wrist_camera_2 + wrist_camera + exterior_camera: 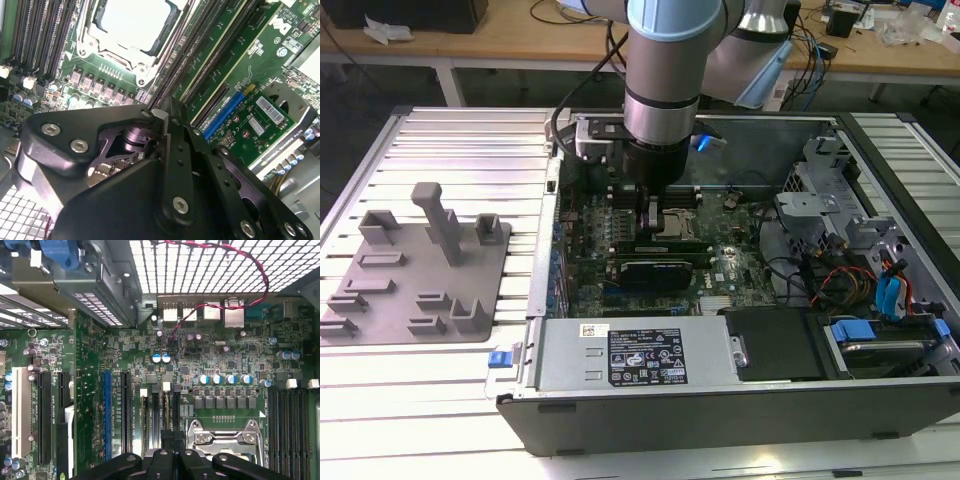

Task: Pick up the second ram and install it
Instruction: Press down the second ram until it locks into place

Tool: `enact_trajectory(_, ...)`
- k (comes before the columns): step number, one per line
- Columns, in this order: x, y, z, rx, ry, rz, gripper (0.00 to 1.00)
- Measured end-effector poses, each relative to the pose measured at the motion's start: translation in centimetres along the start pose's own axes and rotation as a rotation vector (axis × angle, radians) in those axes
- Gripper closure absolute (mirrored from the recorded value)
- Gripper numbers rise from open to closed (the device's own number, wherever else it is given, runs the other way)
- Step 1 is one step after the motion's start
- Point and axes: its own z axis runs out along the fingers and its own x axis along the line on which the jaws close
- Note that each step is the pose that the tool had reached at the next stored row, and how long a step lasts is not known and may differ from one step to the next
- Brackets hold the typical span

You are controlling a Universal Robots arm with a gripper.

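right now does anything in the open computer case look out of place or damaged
Nothing stands out. The black gripper is down inside the open black computer case, over the green motherboard beside the silver processor socket. The red-and-black twisted cable hangs loose over the board in the first wrist view, but it looks intact.

Open computer case (720, 400) lies centre-right in the exterior view on a slatted metal table (450, 150). Green motherboard (740, 230) inside, CPU socket (672, 222) mid-frame. Power supply (635, 355) with label along the case's lower edge. Grey plastic fixture (415, 270) with posts at left. Wooden bench (520, 30) along the top. Red-black twisted wire (240, 277) at upper right in the first wrist view.
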Motion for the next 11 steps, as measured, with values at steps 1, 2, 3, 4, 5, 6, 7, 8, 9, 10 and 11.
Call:
enact_trajectory(1, -0.01, -0.01, 0.10, -0.0001, 0.0000, 0.000, 0.92)
enact_trajectory(2, 0.00, -0.01, 0.22, -0.0002, 0.0002, 0.000, 0.92)
enact_trajectory(3, 0.00, -0.01, 0.22, -0.0002, 0.0003, 0.000, 0.92)
enact_trajectory(4, 0.00, -0.01, 0.23, -0.0001, 0.0002, 0.000, 0.92)
enact_trajectory(5, -0.01, -0.02, 0.29, -0.0001, -0.0001, 0.000, 0.92)
enact_trajectory(6, 0.00, -0.02, 0.40, 0.0006, 0.0004, 0.000, 0.92)
enact_trajectory(7, 0.00, -0.02, 0.41, 0.0009, 0.0004, 0.000, 0.92)
enact_trajectory(8, -0.01, -0.02, 0.43, 0.0011, 0.0000, 0.000, 0.92)
enact_trajectory(9, -0.01, -0.02, 0.44, 0.0011, 0.0000, 0.000, 0.92)
enact_trajectory(10, -0.02, -0.03, 0.55, 0.0012, -0.0003, 0.000, 0.92)
enact_trajectory(11, -0.01, -0.03, 0.55, 0.0012, 0.0000, 0.000, 0.92)
